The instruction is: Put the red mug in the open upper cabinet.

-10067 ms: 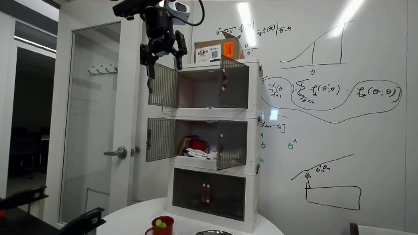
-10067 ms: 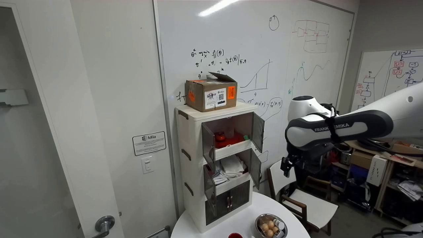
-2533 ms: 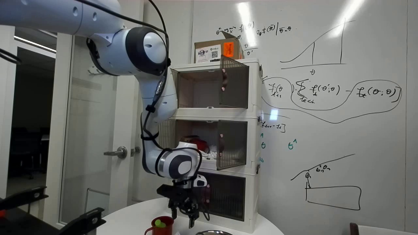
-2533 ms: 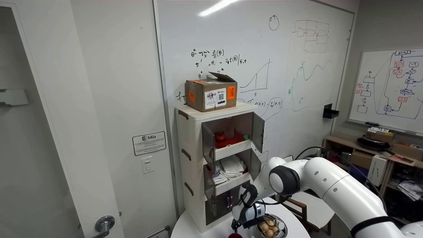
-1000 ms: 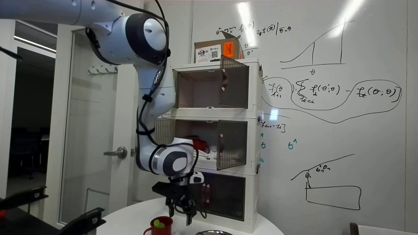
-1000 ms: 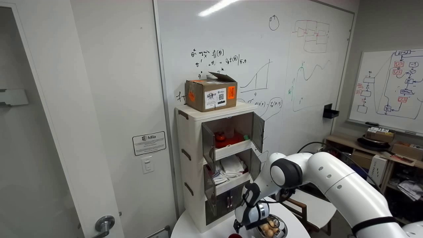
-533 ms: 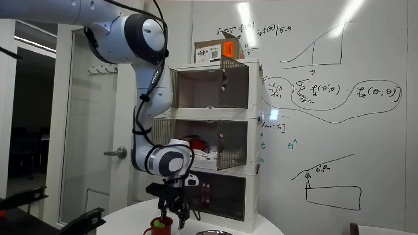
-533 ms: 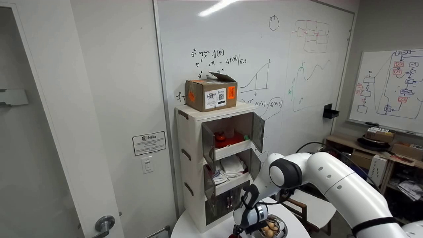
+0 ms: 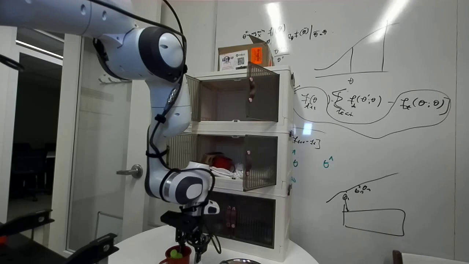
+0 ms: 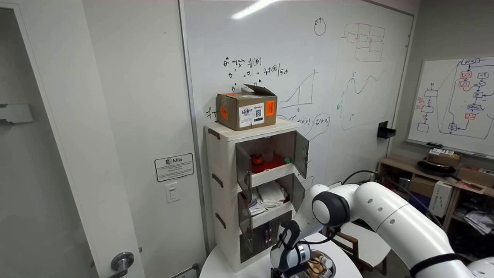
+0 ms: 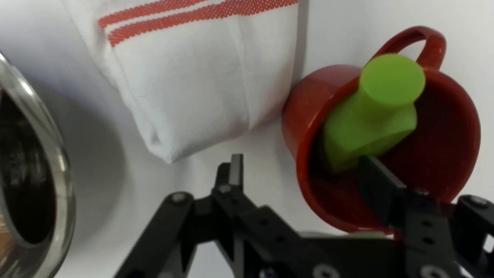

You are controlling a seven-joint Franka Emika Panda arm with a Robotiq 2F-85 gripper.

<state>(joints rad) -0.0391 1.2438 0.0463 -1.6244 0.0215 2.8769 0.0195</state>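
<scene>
The red mug (image 9: 178, 256) stands on the white table with a green block-like object (image 11: 370, 116) inside. It also fills the right of the wrist view (image 11: 436, 154), its handle pointing up. In the exterior view from the door side it is hidden by my gripper (image 10: 276, 272). My gripper is open in the wrist view (image 11: 303, 164): one finger is inside the mug, the other outside, with the mug's wall between them, not pinched. The gripper also shows in an exterior view (image 9: 189, 253). The open upper cabinet (image 9: 223, 102) has both doors open; red items show inside (image 10: 266, 166).
A metal bowl (image 11: 63, 173) stands beside the outer finger. A folded white towel with red stripes (image 11: 200, 85) lies next to the mug. The middle compartment's doors (image 9: 260, 163) stick out above the table. A cardboard box (image 10: 247, 110) sits on the tower.
The arm came down from high up to the mug. In the last second the gripper moved over the mug and lower, one finger going inside. The mug shifted slightly. The gripper began to close but is still open.
</scene>
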